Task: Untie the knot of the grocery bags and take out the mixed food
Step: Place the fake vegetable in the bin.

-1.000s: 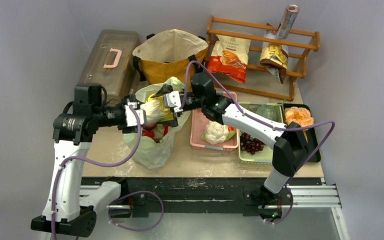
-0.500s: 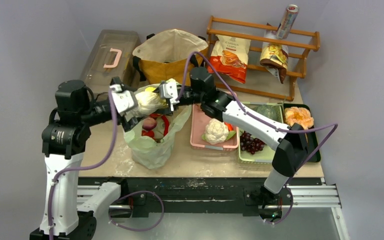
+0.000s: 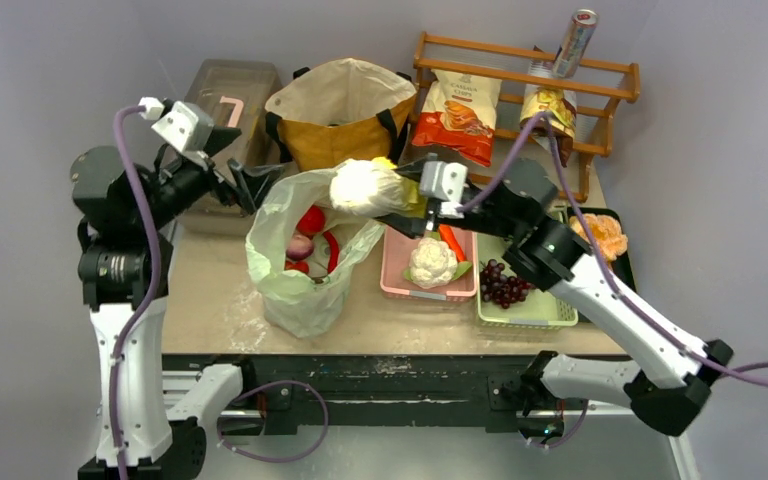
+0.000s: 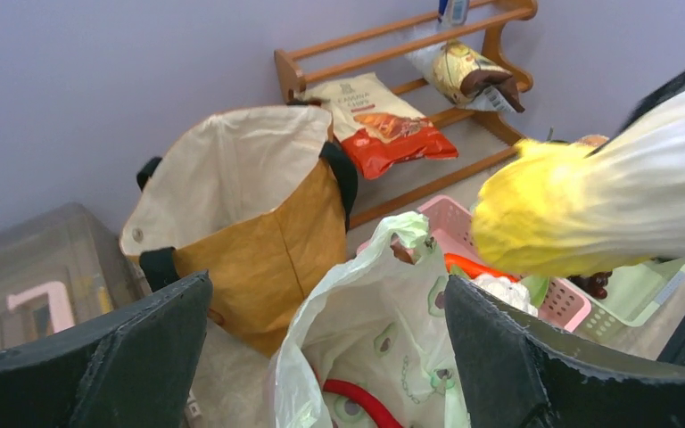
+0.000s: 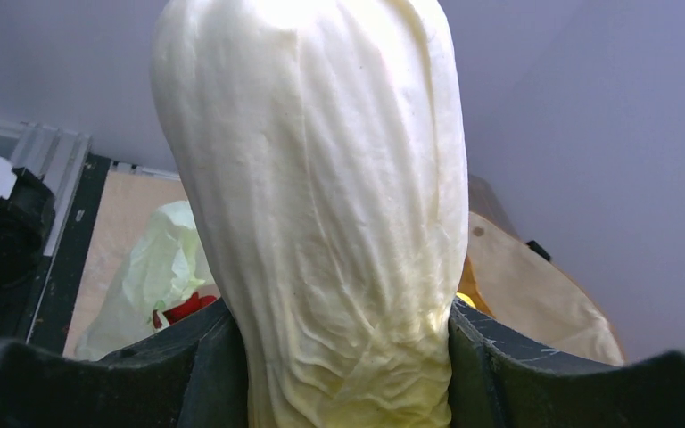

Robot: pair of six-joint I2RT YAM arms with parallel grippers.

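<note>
Pale violet walls close in a tan worktop with two robot arms bolted at its near edge. Nearest on the worktop stands a thin pale-green plastic bag. Its mouth gapes open and no tied neck shows, so the untying looks done. Red fruits and a purple onion are visible inside it.

A second ago both hands crowded the bag's mouth around a yellow-white cabbage. Now the right hand has lifted that cabbage clear. Its fingers are clamped on the leafy end, and it holds the cabbage in the air between the bag's rim and a pink basket that contains a cauliflower.

The left hand has drawn back up and to the left of the bag. Its fingers are spread wide apart and grip nothing.

Farther back, an open mustard tote stands upright.

One item appears freshly out. It probably needs setting down next, and the food left in the green bag has yet to come out.
</note>
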